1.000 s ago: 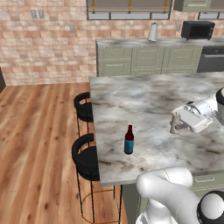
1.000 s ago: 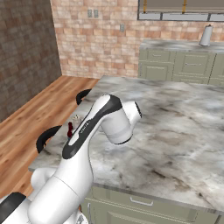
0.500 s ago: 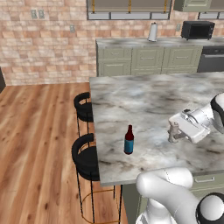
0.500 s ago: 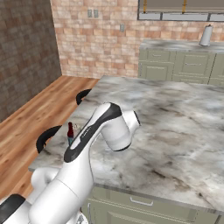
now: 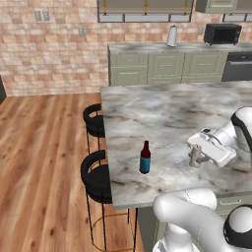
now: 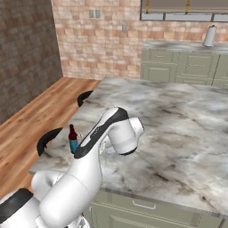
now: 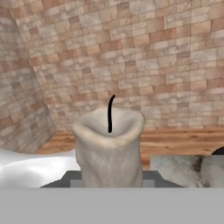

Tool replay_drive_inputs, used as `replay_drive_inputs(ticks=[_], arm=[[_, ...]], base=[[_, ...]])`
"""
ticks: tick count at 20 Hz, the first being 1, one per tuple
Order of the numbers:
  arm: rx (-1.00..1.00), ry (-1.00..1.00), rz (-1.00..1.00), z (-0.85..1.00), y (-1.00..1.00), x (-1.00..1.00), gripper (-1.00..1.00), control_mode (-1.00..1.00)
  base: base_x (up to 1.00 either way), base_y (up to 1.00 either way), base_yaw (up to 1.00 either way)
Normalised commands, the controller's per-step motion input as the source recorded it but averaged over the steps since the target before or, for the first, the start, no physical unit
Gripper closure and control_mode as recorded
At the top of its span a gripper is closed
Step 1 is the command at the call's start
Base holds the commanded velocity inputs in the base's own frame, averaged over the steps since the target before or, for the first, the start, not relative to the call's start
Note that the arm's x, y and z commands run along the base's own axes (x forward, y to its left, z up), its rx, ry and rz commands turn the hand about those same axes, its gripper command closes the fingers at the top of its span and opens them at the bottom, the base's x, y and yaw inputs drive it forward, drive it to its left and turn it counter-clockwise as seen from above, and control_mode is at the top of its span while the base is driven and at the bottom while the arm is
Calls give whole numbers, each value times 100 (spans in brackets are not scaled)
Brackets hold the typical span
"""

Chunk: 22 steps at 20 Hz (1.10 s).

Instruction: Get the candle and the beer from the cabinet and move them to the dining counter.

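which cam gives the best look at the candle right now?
Hand view: the candle sits close and centred, black wick and dished top plain. The left base view shows it small, held in the gripper over the dining counter, right of the beer. In the right base view the arm hides it.

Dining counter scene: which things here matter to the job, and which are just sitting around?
Job:
- candle, held in the end effector
- beer, standing on the dining counter

Just around:
- black stools
- microwave
- paper towel roll
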Motion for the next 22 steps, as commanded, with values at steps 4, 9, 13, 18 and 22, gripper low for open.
replay_drive_inputs(ticks=[4, 9, 13, 18, 22], arm=[[0, -1, -15, -35, 1, 0, 100, -100], [-4, 0, -39, -33, 0, 1, 100, -100], [-1, -3, -25, -28, 6, 22, 100, -100], [-1, -12, -1, -23, 3, 36, 100, -100], [-1, -11, 9, -22, -6, 31, 100, -100]], base=[[0, 0, 0], [0, 0, 0], [0, 0, 0], [0, 0, 0], [0, 0, 0]])
